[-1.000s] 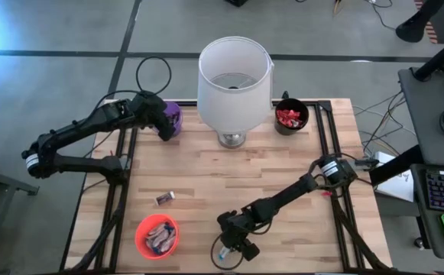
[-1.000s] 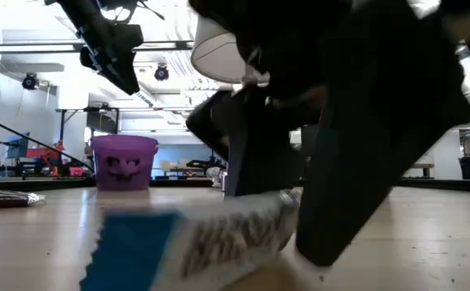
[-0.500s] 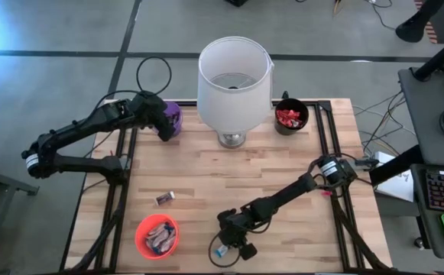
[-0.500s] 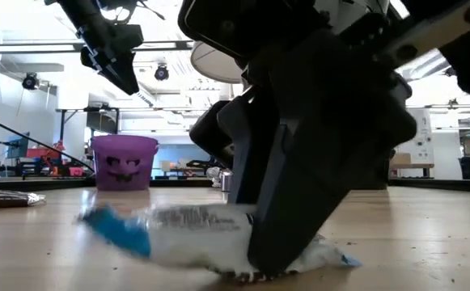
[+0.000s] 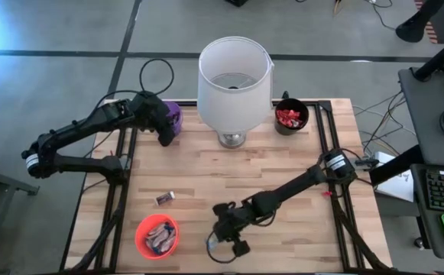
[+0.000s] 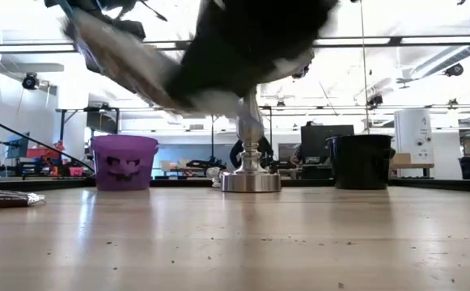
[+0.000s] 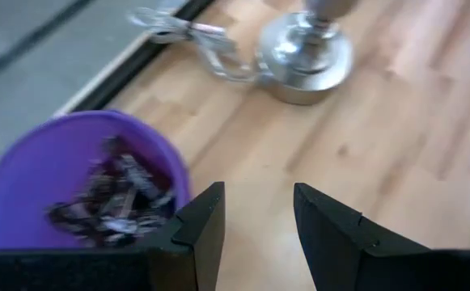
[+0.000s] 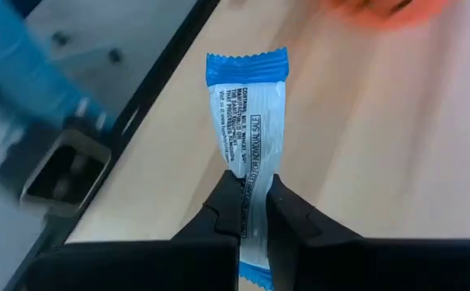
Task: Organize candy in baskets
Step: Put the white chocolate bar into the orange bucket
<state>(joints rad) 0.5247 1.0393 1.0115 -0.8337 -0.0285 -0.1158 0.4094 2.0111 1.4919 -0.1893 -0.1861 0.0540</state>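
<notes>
Though smeared into a streak in the low view, shows plainly from the right wrist: blue-and-white candy bar [image 8: 247, 113], pinched by the right gripper [image 8: 251, 182]. Fingers [image 8: 222, 212] pressed onto the wrapper from both sides, gripping it near one end. Most of the bar pointing forward past the fingertips, with its crimped blue end farthest out; only a short blue tip behind the pinch. Held clear of the table [image 5: 267, 168], wood bare beneath it in the low view.

Seen from above, right gripper [image 5: 222, 241] near the table's front edge, just to the right of the orange bowl [image 5: 140, 229]. Blue-and-white candies [image 5: 159, 237] piled inside that bowl.

Left gripper [image 5: 166, 134] at the back left corner, just beside the purple bowl [image 5: 176, 113]. Fingers [image 7: 206, 218] spread apart, nothing between them, only bare wood in the gap. Purple bowl [image 7: 170, 162] beside one finger in the left wrist view, dark wrapped candies [image 7: 109, 194] heaped in it. Touching the rim or not: cannot tell.

One dark candy [image 5: 165, 198] loose on the wood, between the purple and orange bowls, well apart from both grippers.

Black bowl [image 5: 304, 122] at the back right, red candies [image 5: 286, 114] in it. White lampshade [image 5: 234, 72] on its metal base [image 7: 303, 65] between the purple and black bowls.
</notes>
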